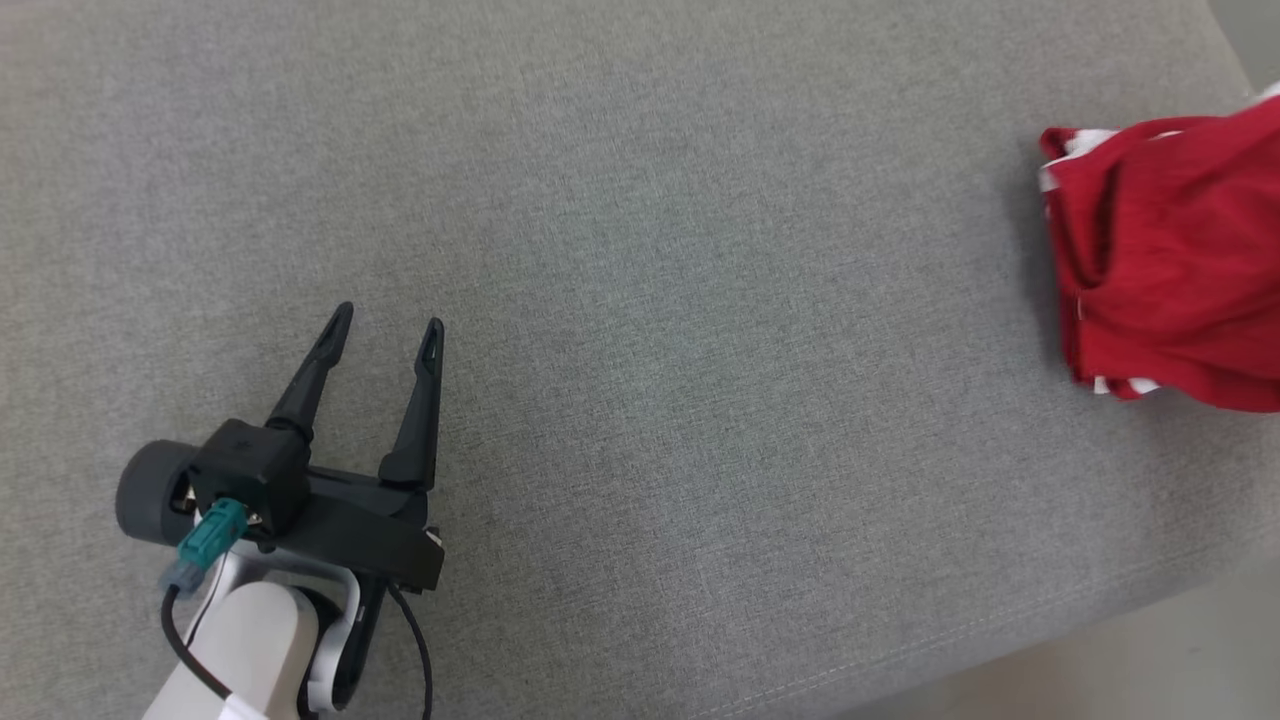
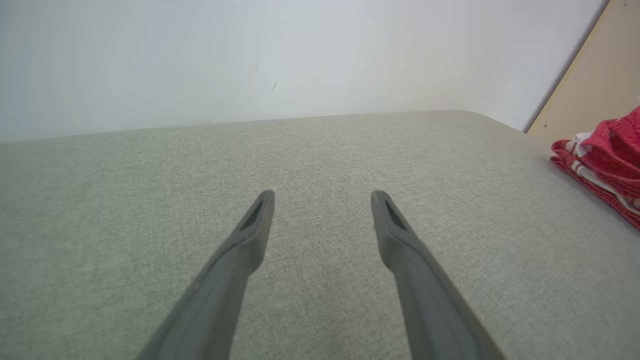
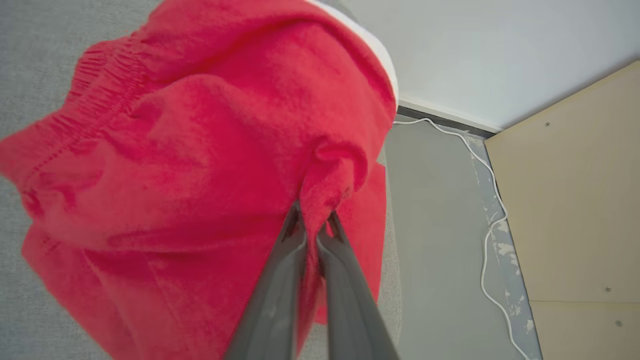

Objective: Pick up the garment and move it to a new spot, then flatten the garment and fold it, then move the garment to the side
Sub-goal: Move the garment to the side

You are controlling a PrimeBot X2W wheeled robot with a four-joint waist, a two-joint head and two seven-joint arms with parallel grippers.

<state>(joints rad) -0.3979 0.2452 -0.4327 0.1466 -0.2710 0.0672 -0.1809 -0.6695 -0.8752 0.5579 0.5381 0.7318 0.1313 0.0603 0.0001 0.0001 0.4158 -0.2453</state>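
The garment (image 1: 1170, 260) is a red knit piece with white trim, bunched at the right edge of the grey cushioned surface (image 1: 640, 250). It also appears at the far right of the left wrist view as the garment (image 2: 605, 160). In the right wrist view my right gripper (image 3: 314, 222) is shut on a pinched fold of the garment (image 3: 200, 150), which hangs in folds around the fingers. My left gripper (image 1: 388, 324) rests open over bare cushion at the lower left, far from the cloth; its fingers (image 2: 255, 225) hold nothing.
The cushion's front edge (image 1: 1000, 640) runs along the lower right, with floor beyond. A pale wall (image 2: 250, 60) backs the surface. A white cable (image 3: 492, 225) lies on the grey floor beside a tan board (image 3: 575, 200) to the right.
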